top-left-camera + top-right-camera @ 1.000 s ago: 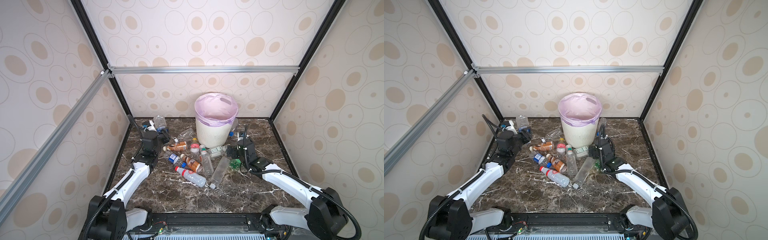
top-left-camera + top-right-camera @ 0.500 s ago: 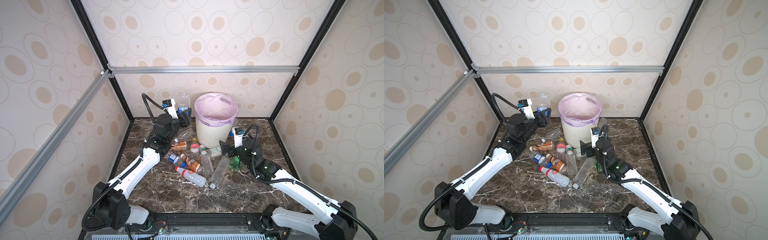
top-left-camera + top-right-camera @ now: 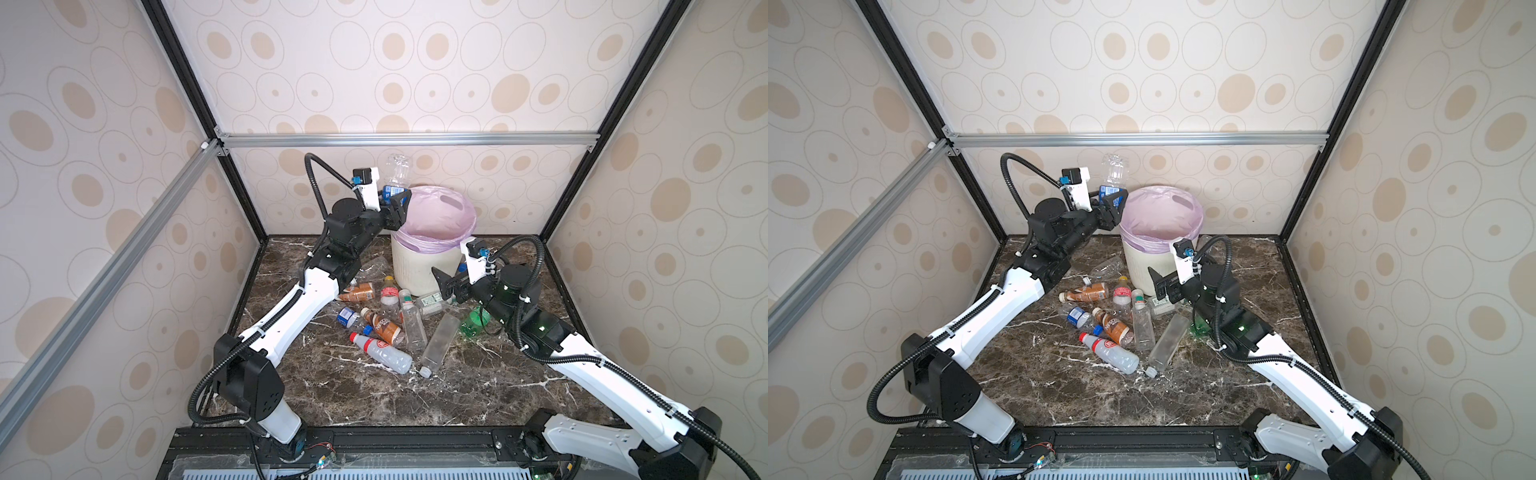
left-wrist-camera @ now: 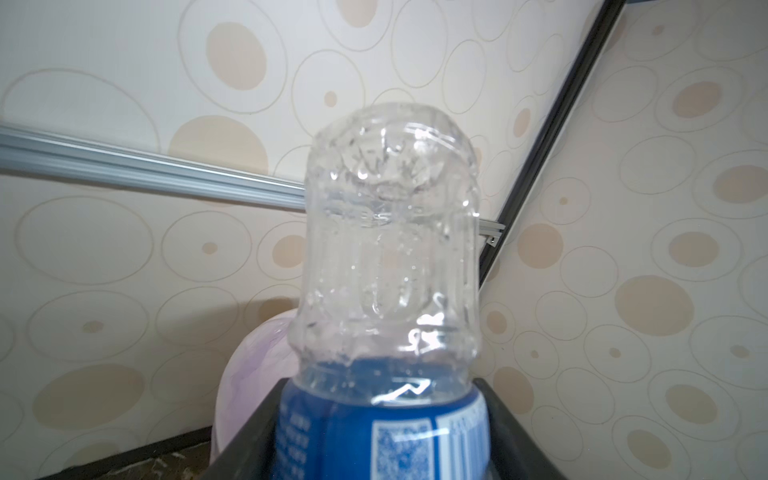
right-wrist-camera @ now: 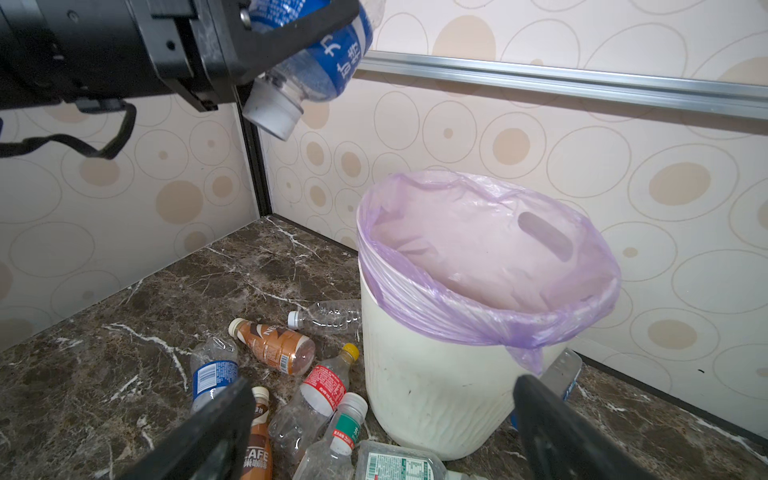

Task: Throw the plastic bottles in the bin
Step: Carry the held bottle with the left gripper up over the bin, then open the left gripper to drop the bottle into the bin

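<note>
Your left claw (image 3: 395, 203) was clenched on a clear bottle with a blue label (image 3: 396, 171), gripping it across the label with its base pointing up. It hung higher than the bin (image 3: 419, 272), just left of the lilac liner (image 3: 442, 216) folded over the rim.

Both top views showed that much, but the claw hid the bottle's neck. The right wrist view filled this in: the white cap (image 5: 272, 114) pointed down, left of the bin's mouth. The left wrist view gave you only the bottle's ribbed base against the wallpaper (image 4: 124, 249), a dark finger (image 4: 245, 451) on either side of the label, and a sliver of liner beyond.

Your right claw (image 3: 446, 284) stood released and empty, raised at the near right of the bin.

The other plastic bottles (image 3: 415, 332) lay in a loose pile on the marble counter (image 3: 374, 403), near and left of the bin. Among them were a brown coffee bottle (image 3: 358, 293), a red-capped bottle (image 3: 382, 351) and a green bottle (image 3: 471, 324), which lay partly under your right arm. From the right wrist you could also see a clear bottle (image 5: 563, 370) tucked against the bin's far right side. In the top views the arm and its camera mostly covered it.
</note>
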{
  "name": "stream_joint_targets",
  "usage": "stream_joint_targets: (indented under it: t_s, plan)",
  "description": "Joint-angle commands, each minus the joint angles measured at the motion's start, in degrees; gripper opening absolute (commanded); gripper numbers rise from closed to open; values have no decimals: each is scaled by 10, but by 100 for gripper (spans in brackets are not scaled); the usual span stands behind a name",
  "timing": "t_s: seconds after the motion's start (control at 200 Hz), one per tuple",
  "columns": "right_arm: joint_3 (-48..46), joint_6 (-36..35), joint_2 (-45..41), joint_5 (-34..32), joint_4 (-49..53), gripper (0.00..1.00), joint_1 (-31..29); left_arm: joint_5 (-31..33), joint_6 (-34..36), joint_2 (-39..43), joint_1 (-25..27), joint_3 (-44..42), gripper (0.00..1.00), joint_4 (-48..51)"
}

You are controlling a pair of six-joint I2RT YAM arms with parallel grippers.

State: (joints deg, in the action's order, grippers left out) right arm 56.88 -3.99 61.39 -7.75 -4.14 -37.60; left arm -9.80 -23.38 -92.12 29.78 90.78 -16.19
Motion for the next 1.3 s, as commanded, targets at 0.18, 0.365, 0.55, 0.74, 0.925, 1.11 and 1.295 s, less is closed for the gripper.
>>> stream_joint_targets:
  t_s: [0.18, 0.365, 0.55, 0.74, 0.925, 1.11, 1.295]
  plan:
    - [-20, -15, -49, -60, -31, 100, 6, -43, 58, -19, 34, 101, 44, -99]
    - [-28, 4, -64, -86, -35, 100, 28, -46, 71, -24, 35, 143, 45, -143]
    - [-27, 9, -60, -94, -30, 100, 37, -57, 57, -86, 35, 255, 45, -125]
    - [-27, 11, -61, -97, -28, 100, 40, -49, 47, -195, 34, 344, 46, -60]
    - [-29, 14, -66, -96, -25, 100, 44, -35, -23, -351, 3, 447, 77, 96]
    - [-38, 19, -80, -99, -34, 100, 46, -20, 37, -345, 23, 501, 99, 152]
    - [-34, 21, -78, -100, -31, 100, 47, -8, 48, -295, 25, 475, 99, 143]
